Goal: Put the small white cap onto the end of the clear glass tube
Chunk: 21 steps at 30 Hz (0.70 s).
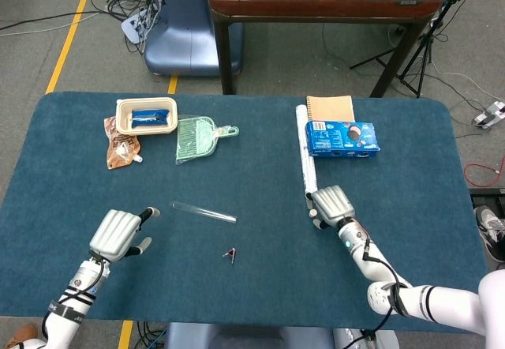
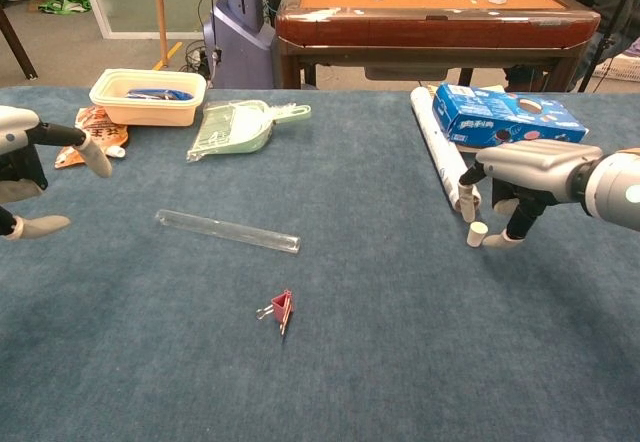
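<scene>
my left hand (image 2: 25, 172) off table at far left, fingers apart, holding nothing | clear glass tube (image 2: 227, 231) flat on cloth, mid-left, near red clip (image 2: 281, 311) | small white cap (image 2: 477, 234) upright beside foil roll (image 2: 444, 160) | my right hand (image 2: 528, 174) over cap, fingers either side, spread, not grasping it

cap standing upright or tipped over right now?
Upright. In the chest view the small white cap stands on the cloth, right hand above it, fingers beside it; grip cannot tell.
</scene>
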Each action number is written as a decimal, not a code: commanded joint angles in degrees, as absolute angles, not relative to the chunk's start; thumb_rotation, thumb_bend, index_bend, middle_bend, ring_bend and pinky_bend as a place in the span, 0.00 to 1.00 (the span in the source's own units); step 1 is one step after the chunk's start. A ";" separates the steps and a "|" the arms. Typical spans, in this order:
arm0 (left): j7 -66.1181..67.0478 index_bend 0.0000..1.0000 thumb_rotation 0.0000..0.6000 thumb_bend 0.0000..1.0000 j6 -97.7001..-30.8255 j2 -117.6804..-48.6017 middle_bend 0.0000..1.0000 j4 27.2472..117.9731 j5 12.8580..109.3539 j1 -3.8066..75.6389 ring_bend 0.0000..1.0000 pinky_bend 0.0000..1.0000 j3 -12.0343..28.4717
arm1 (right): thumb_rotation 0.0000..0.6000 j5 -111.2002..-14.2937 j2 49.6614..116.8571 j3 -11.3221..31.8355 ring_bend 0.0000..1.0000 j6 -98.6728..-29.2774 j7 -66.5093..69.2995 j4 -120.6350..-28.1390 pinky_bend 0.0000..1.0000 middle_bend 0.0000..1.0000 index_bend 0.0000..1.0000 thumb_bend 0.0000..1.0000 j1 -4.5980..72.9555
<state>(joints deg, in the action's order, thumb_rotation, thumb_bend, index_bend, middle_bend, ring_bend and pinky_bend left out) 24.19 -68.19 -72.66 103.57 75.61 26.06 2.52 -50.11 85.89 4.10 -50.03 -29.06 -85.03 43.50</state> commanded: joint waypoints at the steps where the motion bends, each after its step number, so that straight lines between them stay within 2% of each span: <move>1: 24.20 0.31 1.00 0.26 -68.21 -72.61 1.00 103.60 75.66 26.02 0.91 0.83 2.53 | 1.00 -49.75 86.19 4.11 1.00 -49.78 -29.14 -84.68 1.00 1.00 0.48 0.27 43.69; 5: 24.27 0.31 1.00 0.26 -68.17 -72.50 1.00 103.67 75.51 25.98 0.91 0.83 2.60 | 1.00 -49.55 86.39 4.18 1.00 -49.71 -29.13 -84.29 1.00 1.00 0.48 0.31 43.83; 14: 24.54 0.31 1.00 0.26 -68.16 -72.39 1.00 103.96 75.52 25.91 0.91 0.83 2.63 | 1.00 -48.73 86.51 4.11 1.00 -49.30 -29.51 -83.89 1.00 1.00 0.48 0.32 44.23; 21: 24.67 0.31 1.00 0.26 -67.81 -72.41 1.00 103.79 75.07 26.13 0.91 0.83 2.97 | 1.00 -48.24 86.66 4.05 1.00 -49.06 -29.60 -83.75 1.00 1.00 0.53 0.38 44.49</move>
